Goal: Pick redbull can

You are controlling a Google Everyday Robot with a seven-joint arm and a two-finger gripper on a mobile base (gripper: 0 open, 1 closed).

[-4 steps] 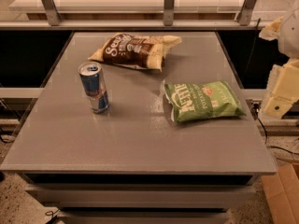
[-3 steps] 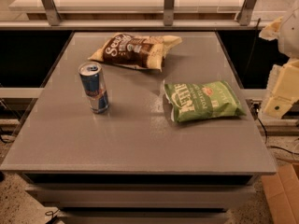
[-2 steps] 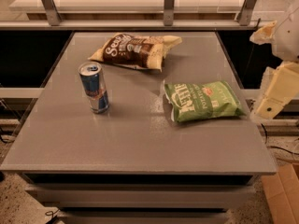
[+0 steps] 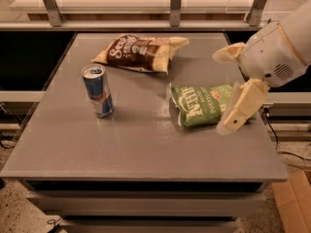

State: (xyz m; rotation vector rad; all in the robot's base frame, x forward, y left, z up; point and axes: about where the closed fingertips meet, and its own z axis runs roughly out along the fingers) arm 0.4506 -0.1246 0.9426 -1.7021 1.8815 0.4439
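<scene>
While the redbull can (image 4: 97, 91) stood upright on the left part of the table (image 4: 146, 152), nothing was touching it, so the pick looked to be at its opening step, the approach.

In the camera view, the gripper (image 4: 221, 92) hung over the table's right side, well apart from the can. Its two cream fingers were spread wide and held nothing. Between it and the can lay the green chip bag (image 4: 199, 106), flat, with the brown chip bag (image 4: 141, 52) farther back.

The next move would probably call for carrying the gripper leftward over the green bag, lowering it to the can's mid-height, and bringing one finger to each side of the slim body before closing. The can was tall and narrow, so a glancing touch could tip it. The brown bag left room behind it.

The lower finger covered the green bag's right edge, and whether it touched the bag or hovered above it could not be told. The arm (image 4: 284, 45) was cut off at the right edge of the view, so its reach stayed unknown. The can's far side was hidden.
</scene>
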